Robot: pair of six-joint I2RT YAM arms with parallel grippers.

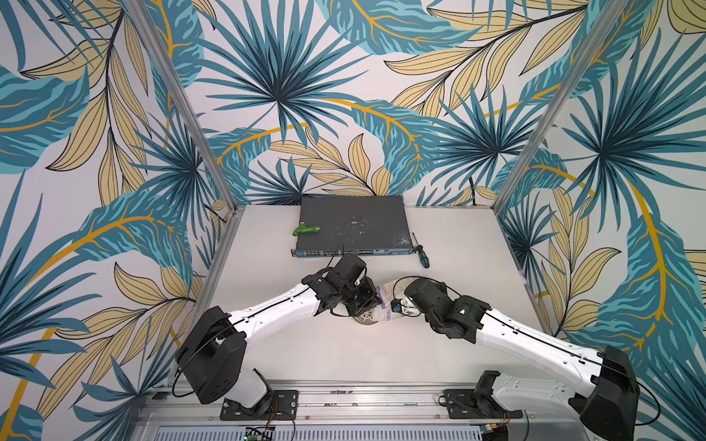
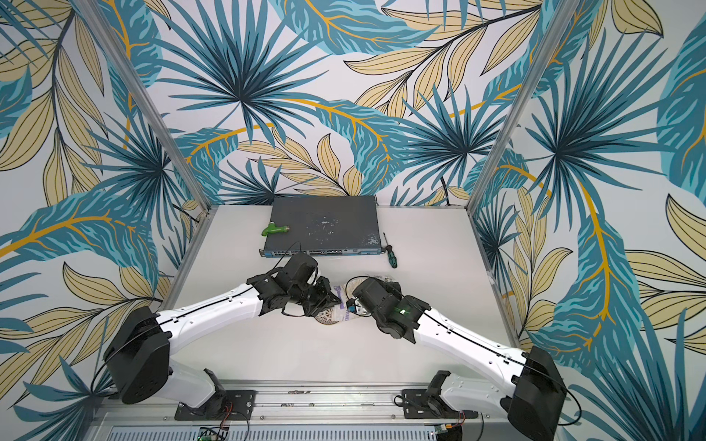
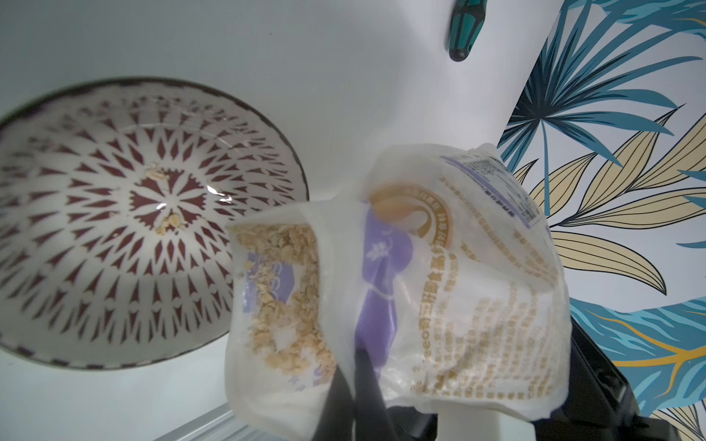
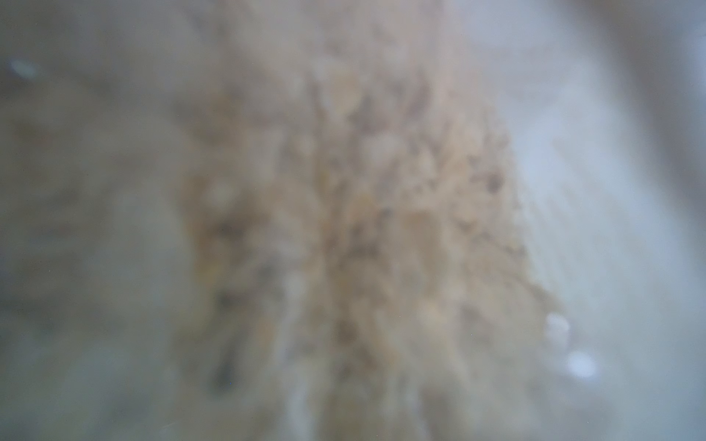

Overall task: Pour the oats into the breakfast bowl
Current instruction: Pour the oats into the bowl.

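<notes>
The oats (image 1: 385,301) hang right of the breakfast bowl (image 1: 365,320), apparently over its rim; a switch (image 1: 351,223) lies behind.

One bag of oats (image 1: 385,301) mid-frame, one patterned bowl (image 1: 365,320) just below it, two robot arms, left arm (image 1: 267,309) and right arm (image 1: 535,340), one flat grey box (image 1: 351,223) above, one green tool (image 1: 305,229) on it, one screwdriver (image 1: 422,256) beside it, one white table (image 1: 344,359).

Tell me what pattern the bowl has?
The bowl is white with dark red spikes fanning like a star; clearest in left wrist view.
</notes>
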